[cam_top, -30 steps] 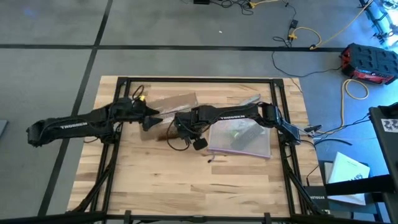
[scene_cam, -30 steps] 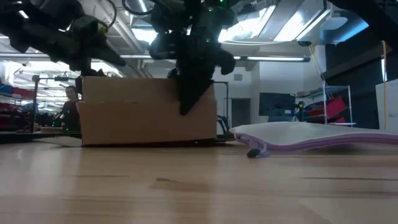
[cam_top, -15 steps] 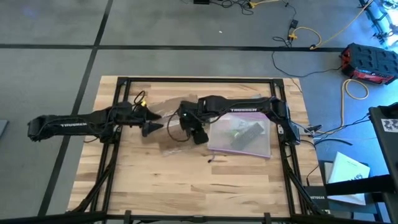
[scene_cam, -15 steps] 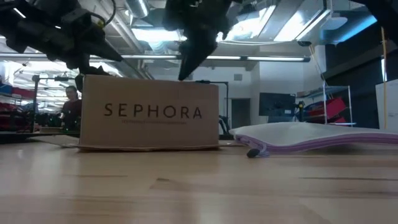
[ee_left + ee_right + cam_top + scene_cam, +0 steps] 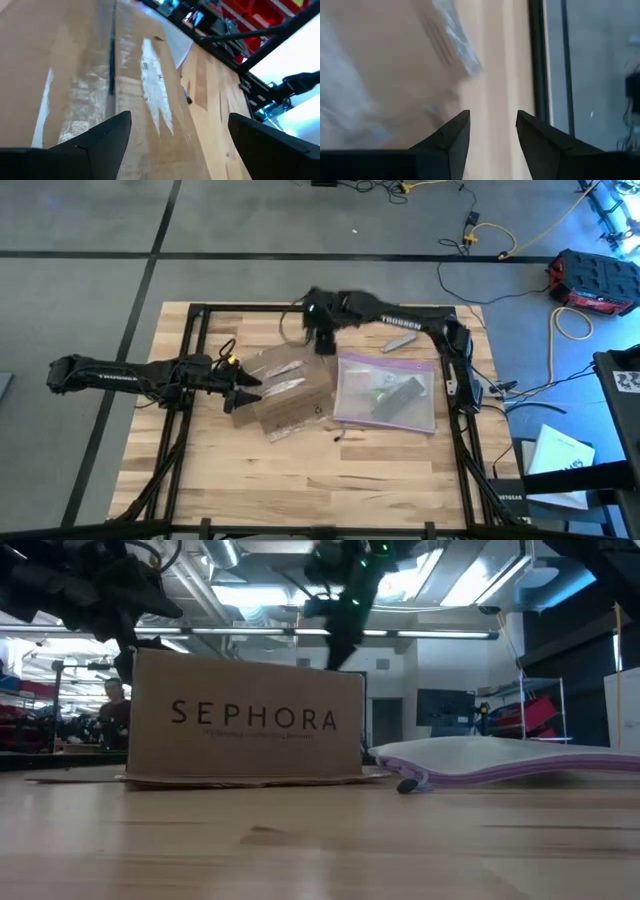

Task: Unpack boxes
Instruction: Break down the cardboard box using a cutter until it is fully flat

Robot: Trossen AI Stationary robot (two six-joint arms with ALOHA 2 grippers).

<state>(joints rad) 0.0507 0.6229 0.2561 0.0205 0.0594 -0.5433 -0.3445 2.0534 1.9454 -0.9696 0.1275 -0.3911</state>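
Sitting mid-table: one brown cardboard box (image 5: 287,392), slightly left of centre, turned at an angle, top shut with clear tape along it. Low view shows black "SEPHORA" lettering on the near side face (image 5: 252,717), flaps splayed flat at the base. Only one box visible.

One clear plastic zip bag (image 5: 385,391) with a purple edge lies flat just right of the box, dark contents inside. One small grey tool (image 5: 401,341) lies near the far edge, beyond the bag. One small dark bit (image 5: 338,438) on the wood near the bag's near-left corner, too small to identify.

Left gripper (image 5: 245,388) is at the box's left end, over its top; fingers spread wide with nothing between them. Left wrist view looks down along the taped top (image 5: 125,75) between the two fingers (image 5: 107,135).

Right gripper (image 5: 324,345) is raised at the far side of the table, just beyond the box's far-right corner, not touching it. Fingers parted, holding nothing; right wrist view shows a gap between them (image 5: 451,136) over bare wooden tabletop (image 5: 495,75) and the black frame rail (image 5: 537,60).

One person (image 5: 112,710) is visible in the room behind, far left in the low view.
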